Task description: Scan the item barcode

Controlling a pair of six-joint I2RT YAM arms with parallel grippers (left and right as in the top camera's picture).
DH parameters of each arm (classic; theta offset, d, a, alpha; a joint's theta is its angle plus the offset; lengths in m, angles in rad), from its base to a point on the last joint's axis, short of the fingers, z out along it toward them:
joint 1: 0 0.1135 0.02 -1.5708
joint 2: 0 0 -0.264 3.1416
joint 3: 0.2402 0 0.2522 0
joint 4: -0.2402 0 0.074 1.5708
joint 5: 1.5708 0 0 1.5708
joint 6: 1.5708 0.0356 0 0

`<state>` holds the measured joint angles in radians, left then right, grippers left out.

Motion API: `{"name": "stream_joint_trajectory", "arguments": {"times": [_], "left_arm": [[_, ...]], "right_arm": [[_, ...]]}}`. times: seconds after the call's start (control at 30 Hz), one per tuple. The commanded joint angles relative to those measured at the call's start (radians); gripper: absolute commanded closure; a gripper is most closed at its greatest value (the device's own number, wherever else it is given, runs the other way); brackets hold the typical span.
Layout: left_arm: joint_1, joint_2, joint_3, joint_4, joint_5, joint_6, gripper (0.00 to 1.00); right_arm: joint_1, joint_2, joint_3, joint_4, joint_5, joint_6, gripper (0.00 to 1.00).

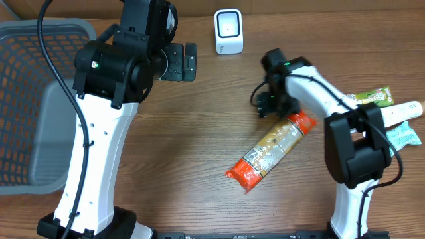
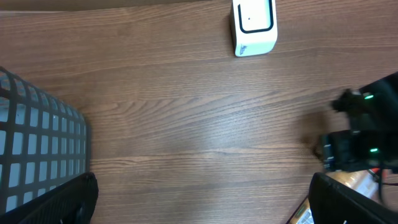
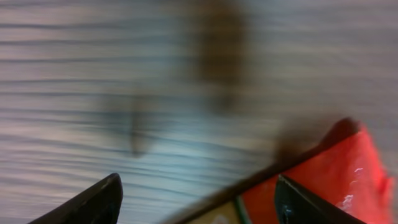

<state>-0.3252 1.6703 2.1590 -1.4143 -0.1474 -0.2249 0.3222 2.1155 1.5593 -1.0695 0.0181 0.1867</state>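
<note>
Orange-red pkt (image 1: 269, 151) flat, diagonal, ctr-right

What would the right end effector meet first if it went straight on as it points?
Likely the brown wooden table, though one finger may touch the red end of the long orange plastic packet first. Blurred view.

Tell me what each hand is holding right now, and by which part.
Nothing is held. The left hand hangs open and empty. The right hand stands open over the red end of the snack packet, which lies ungripped.
</note>
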Motion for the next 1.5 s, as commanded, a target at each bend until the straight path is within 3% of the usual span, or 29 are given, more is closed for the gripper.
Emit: {"name": "stream_joint_trajectory", "arguments": {"times": [0.0,0.1,0.2,0.33,0.63,1.0,1.47], "left_arm": [[0.004,0.003,0.003,0.001,-0.010,0.019,0.01],[0.004,0.003,0.003,0.001,-0.010,0.019,0.00],[0.004,0.003,0.003,0.001,-0.010,0.019,0.00],[0.004,0.003,0.003,0.001,-0.010,0.019,0.00],[0.004,0.003,0.003,0.001,-0.010,0.019,0.01],[0.004,0.003,0.003,0.001,-0.010,0.019,0.01],[0.004,0.003,0.003,0.001,-0.010,0.019,0.00]], "right_arm": [[-0.086,-0.004,-0.003,-0.060,0.084,0.112,0.22],[-0.134,-0.005,-0.001,-0.108,0.041,0.099,0.23],[-0.153,-0.027,0.008,-0.130,-0.084,0.012,0.30],[-0.141,-0.141,0.008,-0.115,-0.175,-0.028,0.30],[-0.042,-0.423,-0.027,-0.184,-0.177,-0.027,0.27],[0.199,-0.433,-0.352,-0.076,-0.177,0.075,0.29],[0.401,-0.433,-0.454,-0.105,-0.150,0.182,0.32]]}}
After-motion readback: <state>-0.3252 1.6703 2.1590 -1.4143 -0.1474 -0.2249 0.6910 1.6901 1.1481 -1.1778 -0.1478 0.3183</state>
